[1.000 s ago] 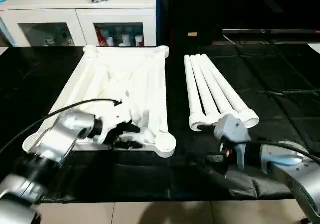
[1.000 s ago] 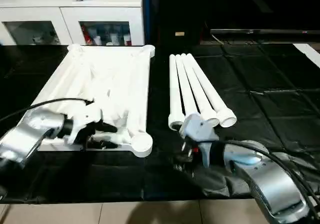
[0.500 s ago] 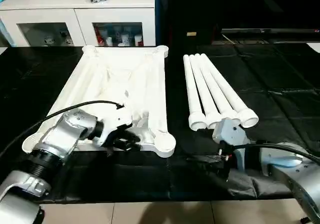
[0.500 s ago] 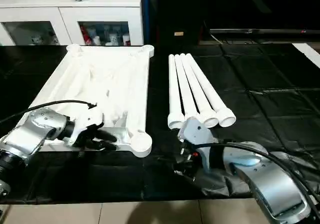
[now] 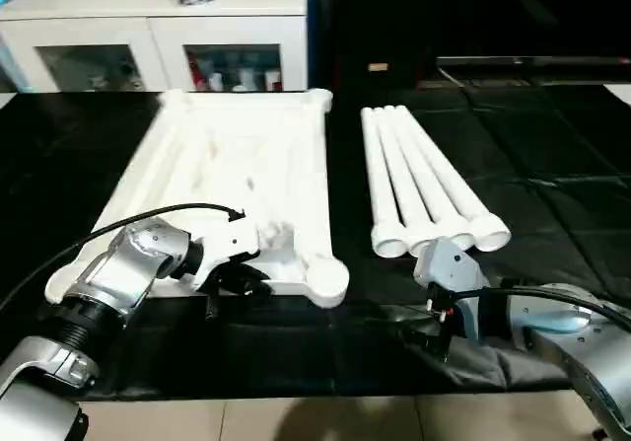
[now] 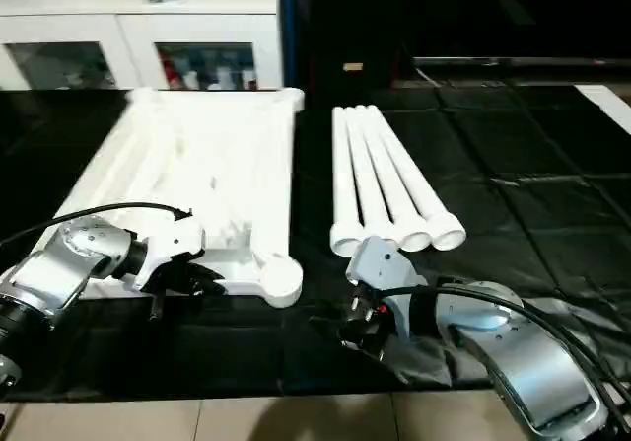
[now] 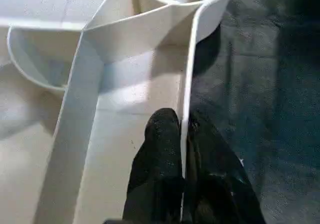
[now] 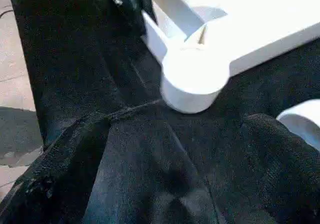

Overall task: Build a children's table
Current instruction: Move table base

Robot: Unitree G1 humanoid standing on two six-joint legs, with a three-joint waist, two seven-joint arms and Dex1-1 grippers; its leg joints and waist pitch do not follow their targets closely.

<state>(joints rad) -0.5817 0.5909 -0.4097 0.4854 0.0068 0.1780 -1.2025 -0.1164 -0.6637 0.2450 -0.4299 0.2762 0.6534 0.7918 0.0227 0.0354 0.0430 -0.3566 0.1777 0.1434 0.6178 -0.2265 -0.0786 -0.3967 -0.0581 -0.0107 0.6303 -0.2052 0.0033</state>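
A: Left eye view, item one: table top [image 5: 242, 180], white, lying ribbed underside up on the black-covered bench [image 5: 552, 155], left half, its near rim close to the bench's near edge. Item two: four legs [image 5: 424, 180], white tubes, side by side just right of the top, open ends toward the near edge.

B: Right eye view, grippers?

A: Left gripper [image 6: 202, 285] at the top's near rim, beside the near right corner socket [image 6: 279, 281]. Right gripper [image 6: 345, 328] low over the bench near the near edge, short of the legs' ends, touching nothing I can make out.

B: Left wrist view?

A: Black fingers [image 7: 162, 149] pinched nearly together on the thin upright rim wall, one each side. Grip confirmed, on the table top.

B: Right wrist view?

A: Fingers [image 8: 62, 169] spread wide, nothing between them; corner socket [image 8: 192, 83] ahead, and one leg end at the frame edge.

B: Risks?

A: Judged: the hold is on a thin wall by one corner. Lifting or dragging from there could twist the top out of the pinch, or swing its right edge into the legs and roll them off the row. The cable [image 5: 148, 214] over the left forearm might snag.

B: Labels, writing?

A: None legible on table, legs or bench. Items behind the cabinet [image 5: 158, 27] glass are too small to read.
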